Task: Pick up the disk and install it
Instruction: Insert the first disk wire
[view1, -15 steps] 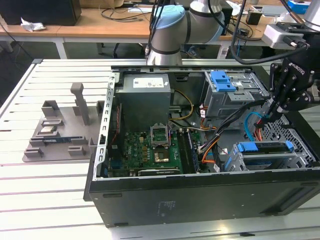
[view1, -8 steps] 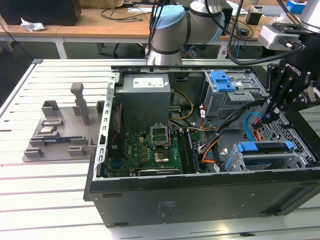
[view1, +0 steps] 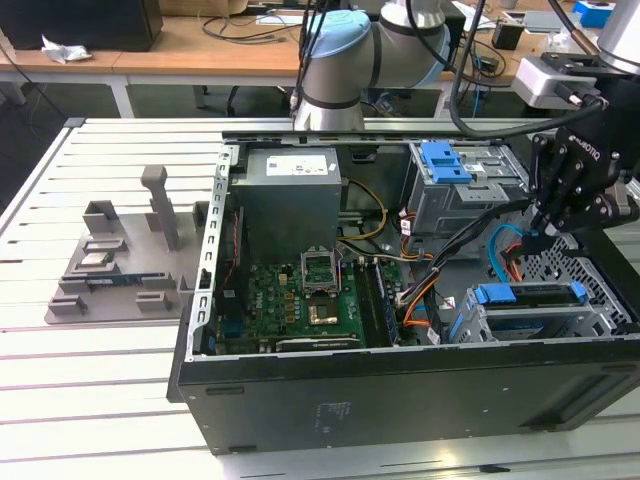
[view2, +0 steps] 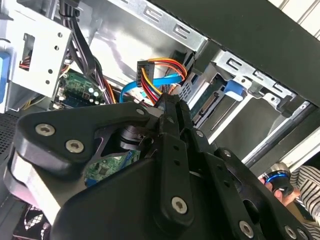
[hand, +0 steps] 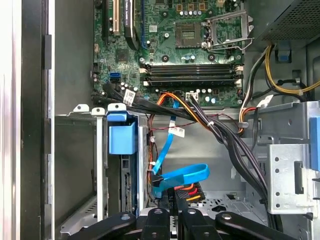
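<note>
My arm (view1: 345, 60) is built of silver-grey tubes with pale blue caps on the joints, and black cables (view1: 462, 75) loop beside it down toward a white camera block (view1: 548, 78) at my wrist. My gripper (view1: 556, 215) is matte black with white lettering on its body. In the second wrist view its thick black links (view2: 165, 165) carry round silver screw heads.

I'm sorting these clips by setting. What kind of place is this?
Probably a robotics lab or test bench for computer assembly. An open computer case lies on a slatted metal table, a grey parts fixture sits beside it, and desks strewn with cables stand behind.
</note>
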